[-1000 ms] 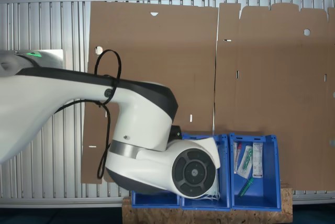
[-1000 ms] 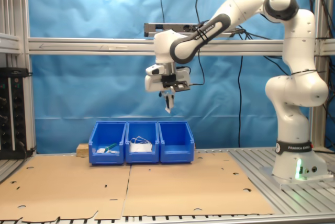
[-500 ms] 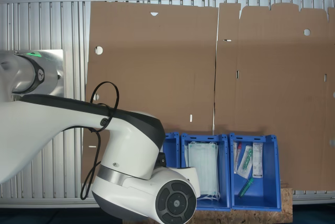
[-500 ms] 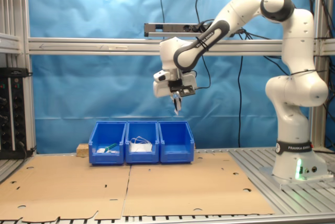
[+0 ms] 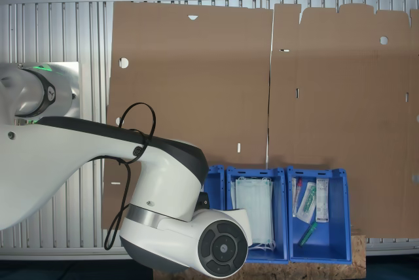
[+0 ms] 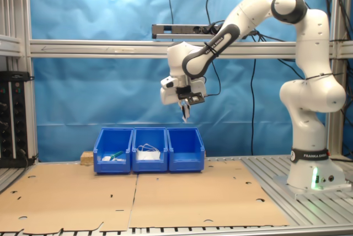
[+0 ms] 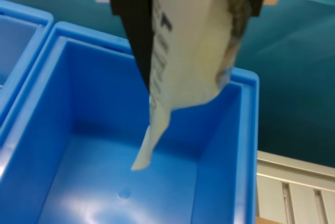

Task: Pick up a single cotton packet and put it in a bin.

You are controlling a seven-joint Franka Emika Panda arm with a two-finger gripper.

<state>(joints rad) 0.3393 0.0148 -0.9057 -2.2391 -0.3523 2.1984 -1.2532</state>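
Wrist view: black gripper [image 7: 196, 4] jaws pinched shut on small crinkly white cotton packet [image 7: 183, 62], dangling limp above empty rectangular open-top blue plastic bin [image 7: 246, 145]. Hanging high above bin in second exterior view. Risk: fluttering sideways on release, catching bin's rim or landing outside.

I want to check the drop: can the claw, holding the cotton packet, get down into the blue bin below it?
Probably yes. The claw grips the cotton packet above the bin, whose open top shows nothing in the way.
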